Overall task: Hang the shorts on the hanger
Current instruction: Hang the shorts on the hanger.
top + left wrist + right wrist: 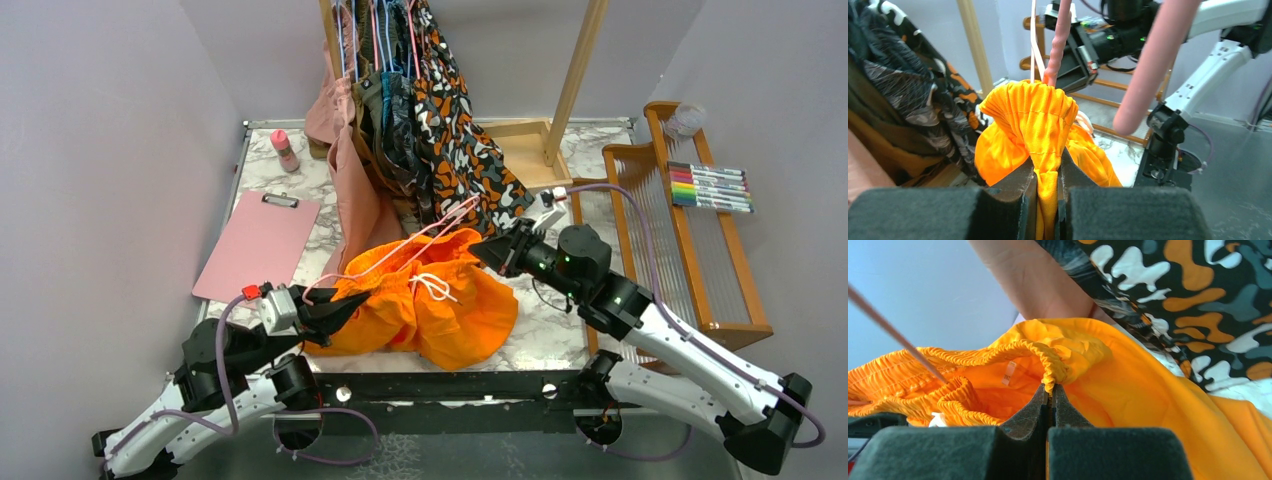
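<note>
Left tool (pixel 1048 167) is closed almost fully on a bunched fold of the shorts (pixel 440 305), the orange cloth squeezed between its pads and rising in a gathered peak above them. Right tool (pixel 1049 390) is pinched completely shut on the elastic edge of the waistband at the opposite side. The shorts hang in the air between the two arms, near the front edge, with the white drawstring (pixel 435 287) loose on top. The hanger (pixel 400 247) slants across them from beside the left tool up toward the right one; from the left wrist its pink wire seems to run down into the gathered cloth, though how far it is threaded is hidden. The step appears to be working the waistband over the hanger's wire. To do it well, both pinches should hold firm while the tools draw apart just enough to stretch the elastic into an open mouth, then ease it along the wire without jerking. Likely troubles are the thin right-hand pinch slipping off the elastic, the drawstring catching on the wire, and the patterned garment (pixel 455 140) hanging close behind getting dragged.
</note>
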You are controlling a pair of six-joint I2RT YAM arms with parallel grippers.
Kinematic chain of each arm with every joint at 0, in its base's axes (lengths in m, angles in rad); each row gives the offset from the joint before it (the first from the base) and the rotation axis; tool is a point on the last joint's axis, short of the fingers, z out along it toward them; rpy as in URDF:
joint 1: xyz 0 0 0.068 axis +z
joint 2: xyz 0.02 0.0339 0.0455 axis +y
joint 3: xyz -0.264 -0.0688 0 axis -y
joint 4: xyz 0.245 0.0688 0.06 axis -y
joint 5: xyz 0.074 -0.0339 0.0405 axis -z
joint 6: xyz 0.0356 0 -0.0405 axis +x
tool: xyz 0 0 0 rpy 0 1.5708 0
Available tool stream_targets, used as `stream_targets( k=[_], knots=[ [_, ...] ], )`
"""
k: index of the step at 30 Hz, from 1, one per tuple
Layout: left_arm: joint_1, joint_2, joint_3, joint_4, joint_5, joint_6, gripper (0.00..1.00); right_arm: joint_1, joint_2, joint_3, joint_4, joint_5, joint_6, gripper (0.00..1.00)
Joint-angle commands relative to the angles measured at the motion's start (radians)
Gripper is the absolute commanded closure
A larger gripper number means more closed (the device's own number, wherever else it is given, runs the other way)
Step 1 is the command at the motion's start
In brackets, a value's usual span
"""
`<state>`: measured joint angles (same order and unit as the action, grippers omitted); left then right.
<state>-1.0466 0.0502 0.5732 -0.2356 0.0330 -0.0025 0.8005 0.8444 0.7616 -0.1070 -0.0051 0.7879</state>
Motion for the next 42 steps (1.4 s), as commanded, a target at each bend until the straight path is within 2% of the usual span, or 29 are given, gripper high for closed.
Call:
stream_targets(
  k=[1,6,12,18,25,30,37,40,42],
  knots=[
    [0.002,-0.018,-0.023,0.038,-0.099,0.002,1.00,-0.001,-0.079,-0.057,-0.106,0.162,0.012,0.99],
    [0.003,0.040,-0.030,0.034,-0.037,0.035,1.00,-0.001,-0.135,-0.072,-0.201,0.236,0.010,0.99],
    [0.002,0.127,0.028,-0.019,0.018,0.079,1.00,-0.001,-0.116,0.022,-0.342,0.337,-0.053,0.99],
    [0.002,0.164,0.058,-0.063,0.054,0.090,1.00,-0.002,-0.110,0.087,-0.411,0.407,-0.120,0.99],
    [0.002,0.192,0.072,-0.087,0.138,0.088,1.00,0.000,-0.100,0.162,-0.453,0.462,-0.228,0.99],
    [0.003,0.200,0.067,-0.041,0.195,0.064,1.00,-0.001,-0.090,0.189,-0.448,0.463,-0.274,0.99],
    [0.002,0.219,0.060,-0.060,0.180,0.064,1.00,-0.001,-0.104,0.219,-0.444,0.456,-0.327,0.99],
    [0.003,0.218,0.061,-0.033,0.206,0.052,1.00,-0.001,-0.100,0.225,-0.452,0.452,-0.340,0.99],
    [0.003,0.210,0.060,0.040,0.224,0.032,1.00,-0.002,-0.090,0.220,-0.450,0.430,-0.341,0.99]
  ],
)
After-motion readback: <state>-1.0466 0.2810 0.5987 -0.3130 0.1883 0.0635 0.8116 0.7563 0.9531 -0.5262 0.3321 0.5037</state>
